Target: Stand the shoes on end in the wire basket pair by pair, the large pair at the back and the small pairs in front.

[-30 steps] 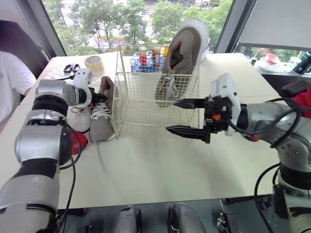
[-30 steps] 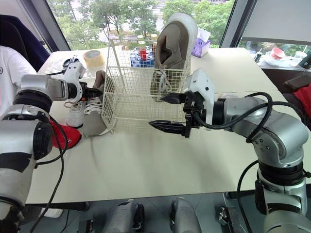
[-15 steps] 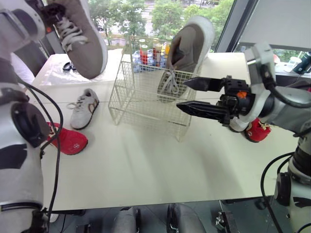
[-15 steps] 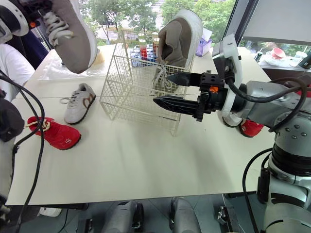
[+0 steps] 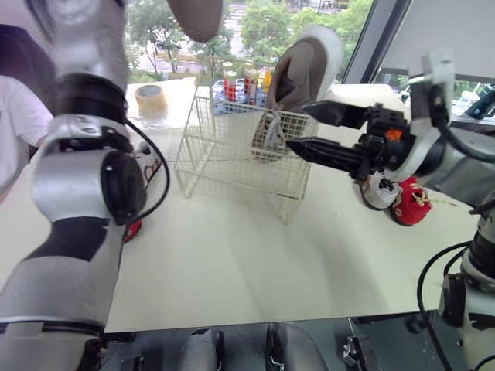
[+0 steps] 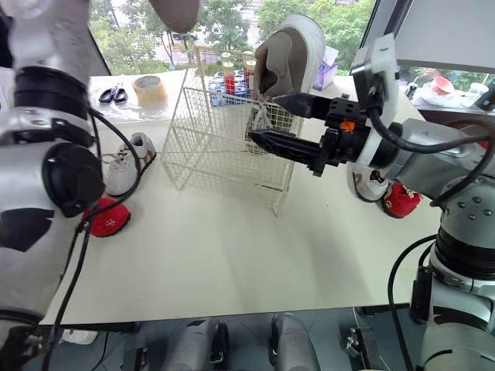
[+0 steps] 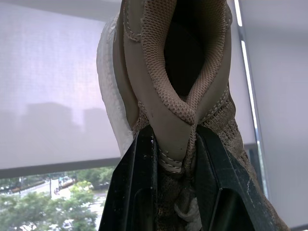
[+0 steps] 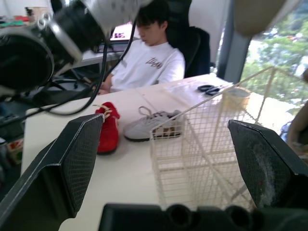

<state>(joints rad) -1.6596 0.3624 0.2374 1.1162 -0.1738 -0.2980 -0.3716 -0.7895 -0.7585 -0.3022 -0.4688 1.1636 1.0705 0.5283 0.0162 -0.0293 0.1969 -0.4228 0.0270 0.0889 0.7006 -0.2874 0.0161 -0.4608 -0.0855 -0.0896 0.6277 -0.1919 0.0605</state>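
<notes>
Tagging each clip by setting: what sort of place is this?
Likely an office or lab: a long white table by tall windows, and a person in a white shirt seated in a black chair.

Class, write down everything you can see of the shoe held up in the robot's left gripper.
The shoe is a large beige trainer with a mesh-knit upper, stitched trim and a white sole edge. The left gripper is shut on it, its black fingers pinching a fold of the upper at the opening. It hangs high in the air above the table, up over the back left of the wire basket, touching nothing else visible.
</notes>
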